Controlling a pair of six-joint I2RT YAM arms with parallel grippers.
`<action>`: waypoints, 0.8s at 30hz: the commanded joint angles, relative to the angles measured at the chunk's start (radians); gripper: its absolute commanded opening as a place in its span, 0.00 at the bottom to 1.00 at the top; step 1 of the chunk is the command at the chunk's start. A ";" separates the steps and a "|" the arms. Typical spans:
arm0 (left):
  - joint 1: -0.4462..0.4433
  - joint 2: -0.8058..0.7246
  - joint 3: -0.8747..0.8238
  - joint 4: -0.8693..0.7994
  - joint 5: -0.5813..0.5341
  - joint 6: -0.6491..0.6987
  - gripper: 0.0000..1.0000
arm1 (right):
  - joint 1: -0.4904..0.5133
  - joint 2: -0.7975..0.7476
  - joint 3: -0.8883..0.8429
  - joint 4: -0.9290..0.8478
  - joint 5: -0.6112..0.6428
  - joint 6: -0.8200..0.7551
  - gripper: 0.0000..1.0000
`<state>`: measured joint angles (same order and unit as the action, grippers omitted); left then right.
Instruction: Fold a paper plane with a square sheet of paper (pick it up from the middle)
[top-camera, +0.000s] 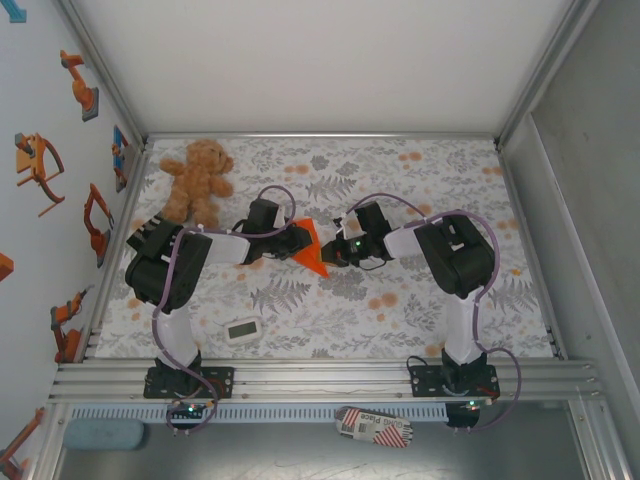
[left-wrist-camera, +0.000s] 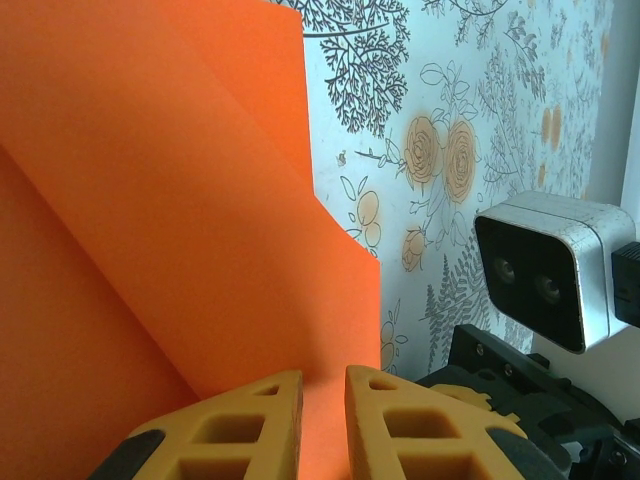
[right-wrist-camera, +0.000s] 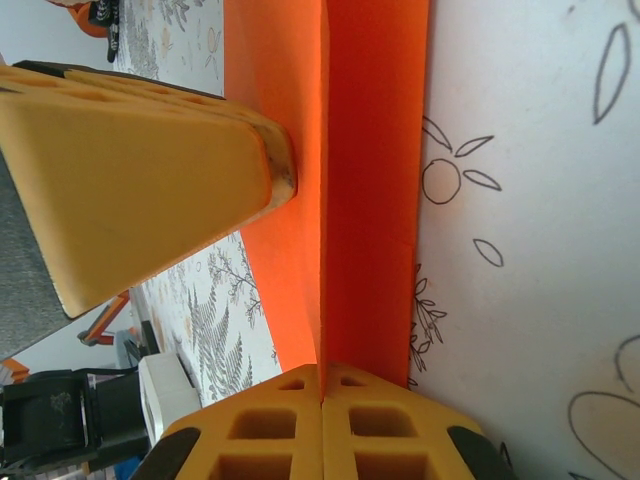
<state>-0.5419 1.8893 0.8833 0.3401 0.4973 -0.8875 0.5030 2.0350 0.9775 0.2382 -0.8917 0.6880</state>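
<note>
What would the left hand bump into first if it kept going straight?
The paper: it sits right at the tip of the left hand. Behind it, probably the right hand.

Table surface: floral-print cover, grey fern and orange blossom motifs. Far left corner: brown teddy bear, lying on the cover, head toward the far edge. Near left area: small white rectangular timer, flat on the cover, well apart from the bear. Near edge: aluminium rail. Below the rail: printed carton; further left, grey-blue pad. Left wall: orange robot-arm stickers.
</note>
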 joint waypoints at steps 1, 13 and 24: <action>0.010 0.011 0.020 -0.027 -0.012 -0.006 0.18 | -0.017 0.040 -0.019 -0.115 0.064 -0.020 0.08; 0.016 0.016 0.030 -0.050 -0.015 0.000 0.19 | -0.018 0.040 -0.014 -0.148 0.069 -0.042 0.08; 0.015 0.030 0.053 -0.043 0.017 0.008 0.20 | -0.018 0.043 -0.012 -0.152 0.074 -0.048 0.12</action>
<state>-0.5343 1.9072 0.9150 0.3058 0.4953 -0.8867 0.5011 2.0350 0.9886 0.2111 -0.9024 0.6640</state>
